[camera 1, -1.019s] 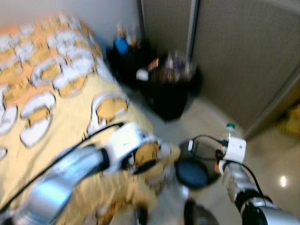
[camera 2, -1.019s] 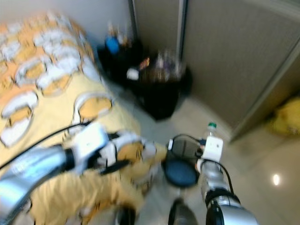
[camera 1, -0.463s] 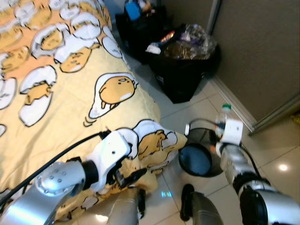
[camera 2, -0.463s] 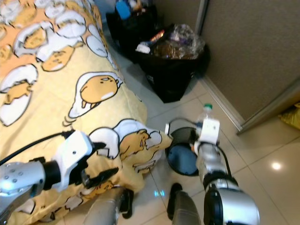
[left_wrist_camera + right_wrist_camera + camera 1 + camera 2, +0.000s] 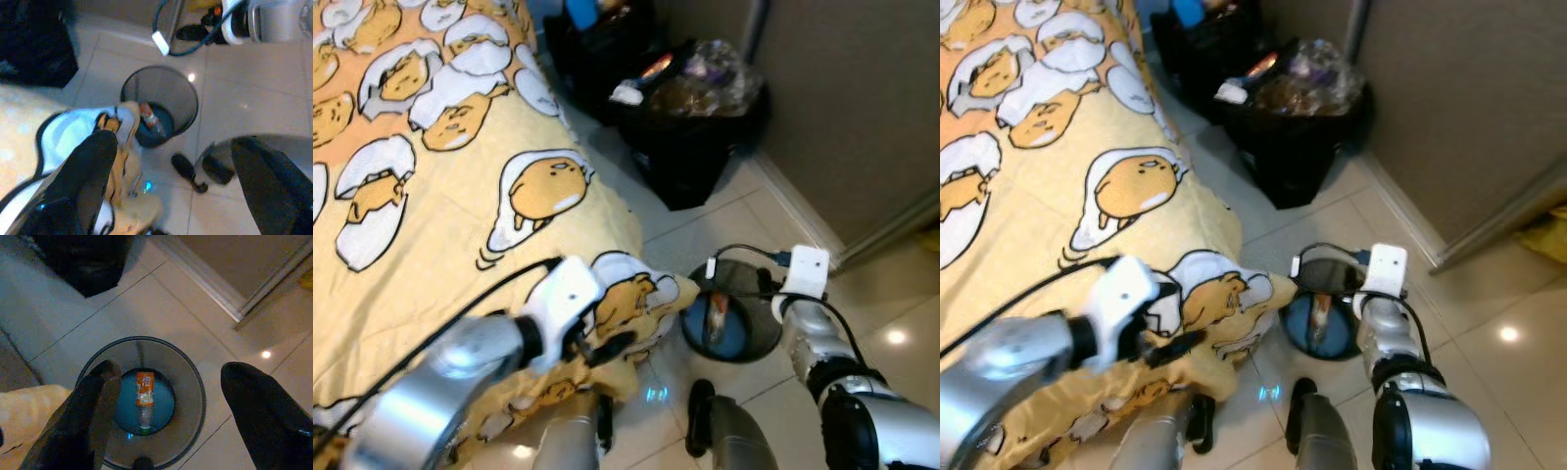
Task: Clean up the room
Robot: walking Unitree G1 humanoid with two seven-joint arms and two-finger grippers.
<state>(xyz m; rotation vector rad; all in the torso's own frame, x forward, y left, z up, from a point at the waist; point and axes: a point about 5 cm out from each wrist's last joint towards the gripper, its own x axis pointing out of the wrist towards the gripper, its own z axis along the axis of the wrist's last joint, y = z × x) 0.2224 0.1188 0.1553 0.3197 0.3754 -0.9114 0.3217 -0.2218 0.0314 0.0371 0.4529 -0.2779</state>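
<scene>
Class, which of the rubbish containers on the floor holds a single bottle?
The round mesh bin under the right gripper; its bottle lies alone, while the black bags are stuffed full.

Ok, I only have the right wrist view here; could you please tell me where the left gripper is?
Observer: The left gripper is at the hanging corner of the yellow bedspread, beside the mesh bin.
Operator: Is it gripping the cloth?
Observer: No. In the left wrist view it is open, and the cloth lies right by one of its fingers.
Operator: What stands beyond the bin?
Observer: A full black rubbish bag, between the bed and the wall.
</scene>
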